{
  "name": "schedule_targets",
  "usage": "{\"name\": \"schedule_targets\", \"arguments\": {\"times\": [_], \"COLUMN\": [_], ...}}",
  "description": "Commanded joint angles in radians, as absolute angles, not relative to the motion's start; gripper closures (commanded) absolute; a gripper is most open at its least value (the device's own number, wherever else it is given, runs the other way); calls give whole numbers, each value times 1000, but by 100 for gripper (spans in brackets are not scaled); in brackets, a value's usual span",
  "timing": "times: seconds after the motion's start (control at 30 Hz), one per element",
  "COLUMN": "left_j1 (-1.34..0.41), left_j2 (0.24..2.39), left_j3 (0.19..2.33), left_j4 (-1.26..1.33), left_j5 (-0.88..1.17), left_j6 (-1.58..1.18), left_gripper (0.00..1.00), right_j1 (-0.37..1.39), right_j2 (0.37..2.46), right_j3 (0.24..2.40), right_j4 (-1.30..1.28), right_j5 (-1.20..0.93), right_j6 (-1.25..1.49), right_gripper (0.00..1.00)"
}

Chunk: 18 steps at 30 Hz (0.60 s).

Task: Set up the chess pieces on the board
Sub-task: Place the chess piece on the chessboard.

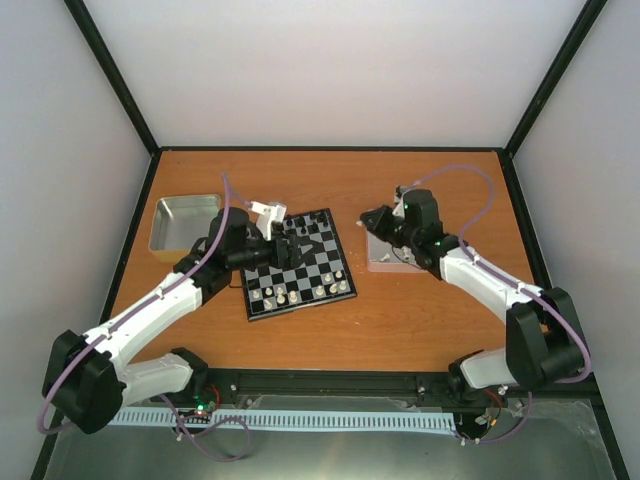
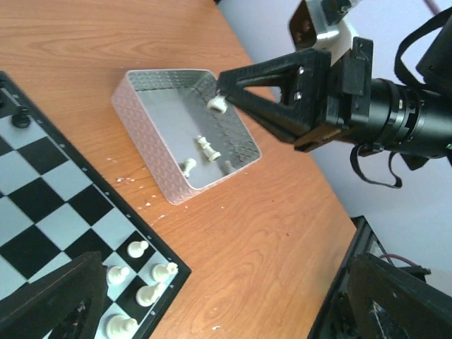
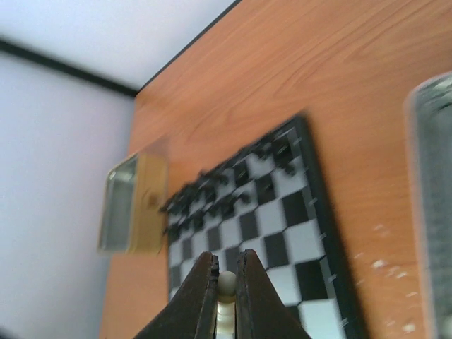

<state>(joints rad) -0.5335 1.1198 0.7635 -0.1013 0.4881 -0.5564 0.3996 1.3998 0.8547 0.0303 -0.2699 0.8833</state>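
the right tool (image 3: 227, 263) is pressed together on one cream piece (image 3: 226, 282), pinched at the very fingertips. seen from the left wrist, it hangs by a far corner of the right tray (image 2: 166, 180), where two loose cream pieces (image 2: 206, 147) lie on the plain grey floor. that tray sits at 3 o'clock of the board (image 1: 298, 265), near it but not touching, with white specks (image 2: 121, 180) on the worktop (image 2: 268, 240) between them. from above, the right arm covers most of the tray.

the left tool (image 2: 226, 263) is spread wide and grips nothing. its arm lies over the board's 9 to 10 o'clock edge and hides squares there. black pieces (image 1: 300, 235) crowd the 12 o'clock rows. standing cream pieces (image 1: 300, 292) line the 6 o'clock rows. the left tray (image 1: 185, 222) rests at 10 o'clock of the board, well apart.
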Motion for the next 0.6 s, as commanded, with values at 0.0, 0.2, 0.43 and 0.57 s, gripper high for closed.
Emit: {"name": "schedule_targets", "arguments": {"times": [0.0,0.2,0.43,0.57], "left_j1": [-528,-528,-528,-528], "left_j2": [1101,1110,1137,1159], "left_j3": [723,670,690,692], "left_j4": [53,142,177,215], "left_j5": [594,603,657,700], "left_j6": [-595,-690,-744,-770], "left_gripper": [7,17,41,36], "right_j1": [467,567,604,614], "right_j2": [1342,1315,1305,1302], "right_j3": [805,792,795,793], "right_j4": [158,246,283,292], "right_j5": [-474,-543,-578,-580], "right_j6": [925,1014,1043,1033], "right_gripper": [97,97,97,97]}}
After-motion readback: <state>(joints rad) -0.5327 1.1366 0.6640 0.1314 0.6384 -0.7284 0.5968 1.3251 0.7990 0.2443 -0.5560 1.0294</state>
